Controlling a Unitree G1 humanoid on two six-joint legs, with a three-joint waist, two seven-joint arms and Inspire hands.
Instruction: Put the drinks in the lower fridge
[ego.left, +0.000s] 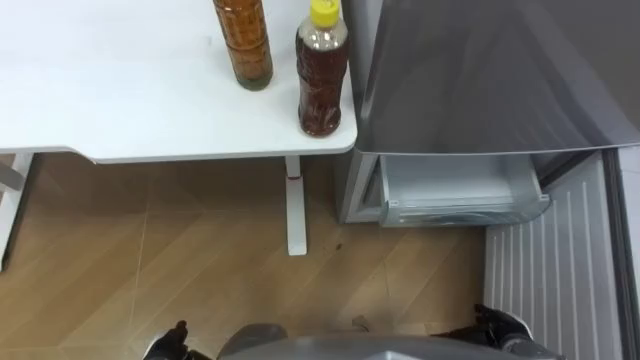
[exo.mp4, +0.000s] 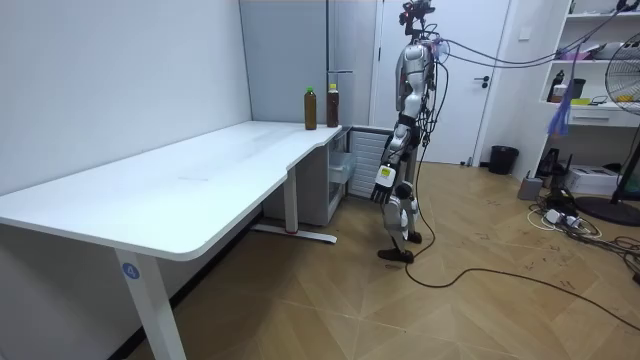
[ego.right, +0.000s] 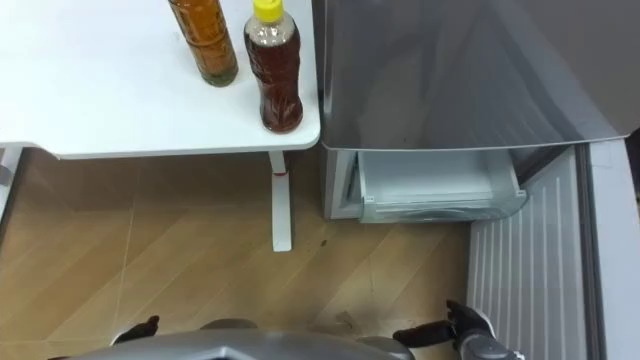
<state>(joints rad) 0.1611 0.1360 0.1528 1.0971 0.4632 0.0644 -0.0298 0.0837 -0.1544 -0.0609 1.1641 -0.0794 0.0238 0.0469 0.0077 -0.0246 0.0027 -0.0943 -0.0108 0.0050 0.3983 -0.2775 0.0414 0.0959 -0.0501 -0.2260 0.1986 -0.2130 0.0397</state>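
Both drinks stand upright on the white table (ego.left: 120, 100), at its corner next to the fridge (ego.left: 480, 70). The yellow-capped bottle (ego.left: 322, 80) is at upper middle of the frame, right by the table edge. The amber bottle (ego.left: 245, 45) is just beside it toward upper left, its cap cut off by the frame. Both long axes are vertical. My left hand (ego.right: 138, 328) sits at lower left and my right hand (ego.right: 470, 328) at lower right, both low, fingers loose, holding nothing. The bottles lie up-frame, well apart from both hands; I judge the left hand nearer, the right on the fridge side. The lower drawer (ego.left: 455, 190) is pulled out at right middle under the grey upper door. I take the ribbed white panel (ego.left: 560, 270) at lower right for the inside of the open lower door. No drink is in yet. The tabletop is smooth and the floor (ego.left: 150, 250) is wood. In the room view I stand at the table's far end by the fridge, with a fan (exo.mp4: 630, 100) at the room view's right.
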